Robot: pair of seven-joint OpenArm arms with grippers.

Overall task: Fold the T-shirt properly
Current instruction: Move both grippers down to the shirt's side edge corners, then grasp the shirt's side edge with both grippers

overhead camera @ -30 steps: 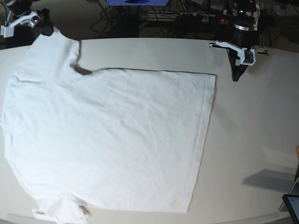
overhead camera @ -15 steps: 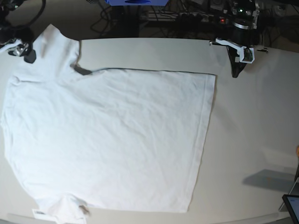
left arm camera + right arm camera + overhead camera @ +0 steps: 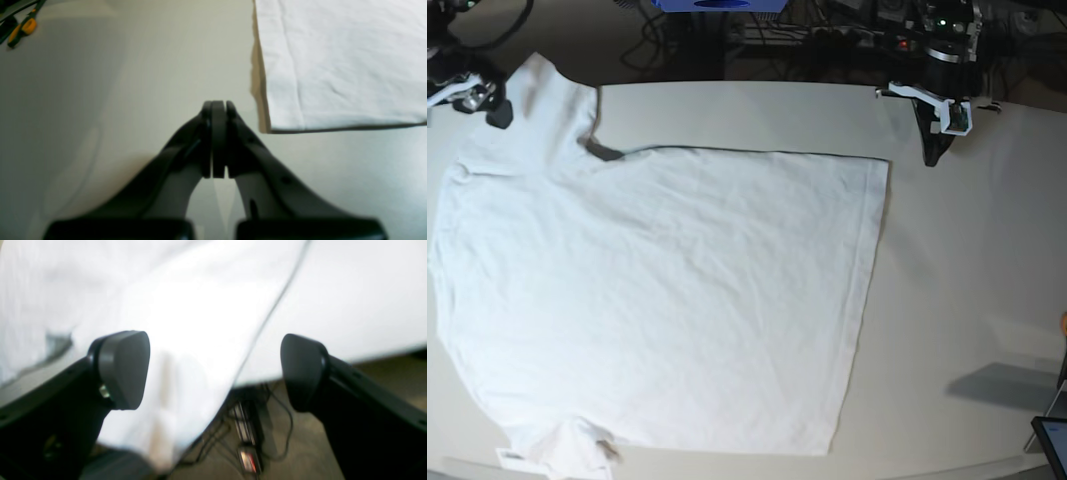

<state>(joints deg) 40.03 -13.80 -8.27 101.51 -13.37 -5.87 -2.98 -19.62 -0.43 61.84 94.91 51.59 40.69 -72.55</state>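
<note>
While the right gripper (image 3: 482, 105) is hanging by the desk's (image 3: 967, 300) far left corner with its jaws wide apart and nothing in them, the T-shirt (image 3: 667, 300) is lying flat over the left and middle of the desk. The left gripper (image 3: 932, 155) is pointing down near the far right edge, jaws pressed together and empty, just beside the shirt's corner.
</note>
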